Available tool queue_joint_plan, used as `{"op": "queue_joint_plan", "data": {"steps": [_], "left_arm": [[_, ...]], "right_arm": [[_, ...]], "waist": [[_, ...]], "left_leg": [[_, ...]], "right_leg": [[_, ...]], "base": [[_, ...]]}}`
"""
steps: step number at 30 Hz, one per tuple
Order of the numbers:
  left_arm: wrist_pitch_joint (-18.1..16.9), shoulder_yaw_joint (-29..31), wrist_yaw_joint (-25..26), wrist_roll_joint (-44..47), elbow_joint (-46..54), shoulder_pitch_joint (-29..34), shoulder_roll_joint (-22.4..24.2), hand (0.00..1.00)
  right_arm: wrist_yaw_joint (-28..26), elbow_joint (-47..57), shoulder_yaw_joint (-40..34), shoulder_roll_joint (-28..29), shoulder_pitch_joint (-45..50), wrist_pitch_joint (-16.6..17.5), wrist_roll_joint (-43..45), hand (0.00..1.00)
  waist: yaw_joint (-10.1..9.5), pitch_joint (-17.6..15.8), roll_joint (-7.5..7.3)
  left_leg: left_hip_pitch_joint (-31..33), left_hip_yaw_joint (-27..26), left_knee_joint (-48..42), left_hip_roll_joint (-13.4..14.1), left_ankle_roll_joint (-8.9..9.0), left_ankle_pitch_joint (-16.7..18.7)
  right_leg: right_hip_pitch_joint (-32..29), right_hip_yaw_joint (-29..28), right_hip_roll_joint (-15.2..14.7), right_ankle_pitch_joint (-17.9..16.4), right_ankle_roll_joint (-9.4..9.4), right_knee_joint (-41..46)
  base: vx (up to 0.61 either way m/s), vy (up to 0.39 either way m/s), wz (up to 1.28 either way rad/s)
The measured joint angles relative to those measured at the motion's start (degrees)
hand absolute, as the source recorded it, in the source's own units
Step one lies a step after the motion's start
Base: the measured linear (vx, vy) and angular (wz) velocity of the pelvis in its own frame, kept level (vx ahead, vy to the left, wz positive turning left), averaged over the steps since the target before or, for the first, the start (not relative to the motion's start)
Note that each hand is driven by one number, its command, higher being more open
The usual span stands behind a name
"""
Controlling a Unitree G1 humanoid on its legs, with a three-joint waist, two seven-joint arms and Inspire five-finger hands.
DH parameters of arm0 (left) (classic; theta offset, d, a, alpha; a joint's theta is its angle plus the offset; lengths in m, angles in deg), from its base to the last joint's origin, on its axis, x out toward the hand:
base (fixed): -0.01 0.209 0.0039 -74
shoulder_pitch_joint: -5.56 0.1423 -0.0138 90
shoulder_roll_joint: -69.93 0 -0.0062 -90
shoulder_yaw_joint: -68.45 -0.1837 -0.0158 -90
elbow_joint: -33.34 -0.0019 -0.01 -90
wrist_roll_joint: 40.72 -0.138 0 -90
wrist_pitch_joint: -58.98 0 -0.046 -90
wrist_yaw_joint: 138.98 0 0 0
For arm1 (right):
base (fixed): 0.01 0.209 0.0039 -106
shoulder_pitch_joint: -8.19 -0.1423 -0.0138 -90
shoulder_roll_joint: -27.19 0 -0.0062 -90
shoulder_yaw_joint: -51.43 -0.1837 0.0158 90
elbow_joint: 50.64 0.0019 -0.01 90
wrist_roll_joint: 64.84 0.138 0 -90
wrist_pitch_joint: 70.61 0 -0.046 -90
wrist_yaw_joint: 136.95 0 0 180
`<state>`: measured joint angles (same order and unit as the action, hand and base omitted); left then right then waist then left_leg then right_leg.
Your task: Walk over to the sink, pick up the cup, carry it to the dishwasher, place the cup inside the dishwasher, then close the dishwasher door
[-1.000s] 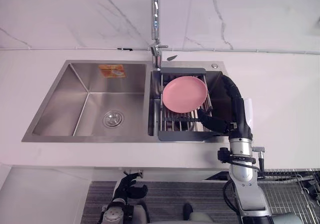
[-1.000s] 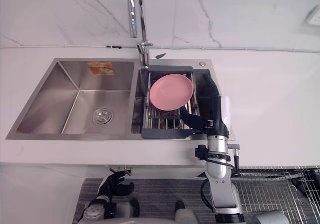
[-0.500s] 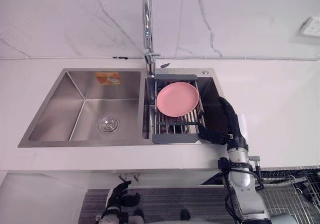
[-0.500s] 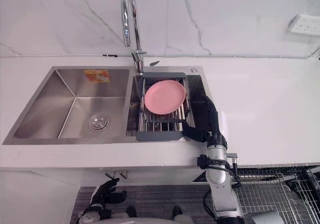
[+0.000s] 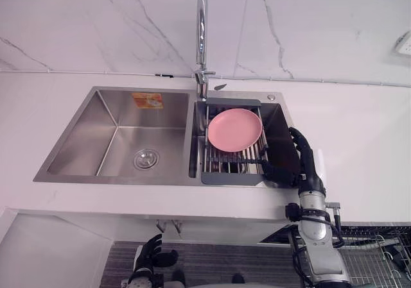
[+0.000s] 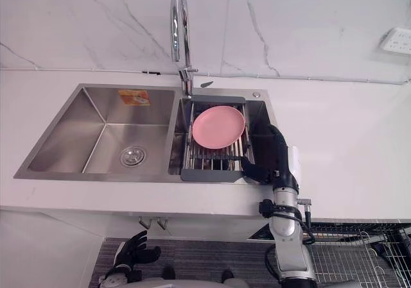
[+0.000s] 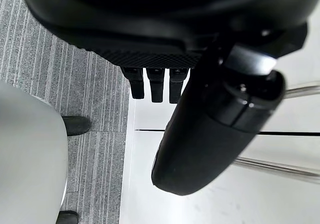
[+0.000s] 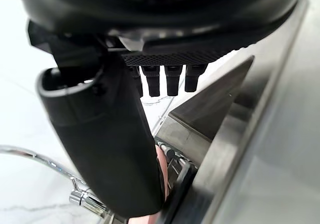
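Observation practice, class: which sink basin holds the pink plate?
The right basin, by the right hand, its plate on a rack; the left basin has a drain.

Head stereo pair sits above the counter (image 5: 359, 127) edge and looks steeply down at the sink (image 5: 80, 137), facing the wall. Both eyes share sink, faucet (image 5: 201, 31) and plate (image 6: 218, 127); the right eye is offset slightly rightward. Left wrist camera, tight behind the left hand (image 7: 165, 29), faces the floor (image 7: 90, 84). Right wrist camera looks along the right hand (image 8: 150, 14), close over the sink rim toward the faucet.
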<state>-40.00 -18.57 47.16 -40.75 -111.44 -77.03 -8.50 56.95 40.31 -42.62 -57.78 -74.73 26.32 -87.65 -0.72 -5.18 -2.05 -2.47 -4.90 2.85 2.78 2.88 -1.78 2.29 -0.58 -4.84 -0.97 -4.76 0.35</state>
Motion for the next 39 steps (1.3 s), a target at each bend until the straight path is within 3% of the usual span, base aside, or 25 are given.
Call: {"op": "queue_joint_plan", "data": {"steps": [21,39], "left_arm": [[-0.56,-0.04,-1.17,0.0,0.17,0.0,-0.39,0.9],[-1.47,-0.31,-1.17,0.11,0.88,-0.54,-1.01,0.9]], "right_arm": [[-2.69,-6.73,10.12,-14.09,-9.37,1.36,-10.18,0.9],[-2.22,-15.83,14.64,-16.37,-17.87,0.88,-15.62,0.9]], "waist": [[-0.34,-0.04,-0.73],[-1.2,-1.65,-1.65]], "left_leg": [[0.47,2.11,1.32,-0.29,-0.2,-0.59],[2.02,4.13,2.12,-0.92,-0.47,-1.92]], "right_leg": [[-0.38,1.6,-0.08,-0.03,-0.08,0.21],[-1.55,2.96,-0.5,-0.1,-0.17,0.38]], "base": [[-0.01,-0.004,0.02],[-0.02,-0.007,0.04]]}}
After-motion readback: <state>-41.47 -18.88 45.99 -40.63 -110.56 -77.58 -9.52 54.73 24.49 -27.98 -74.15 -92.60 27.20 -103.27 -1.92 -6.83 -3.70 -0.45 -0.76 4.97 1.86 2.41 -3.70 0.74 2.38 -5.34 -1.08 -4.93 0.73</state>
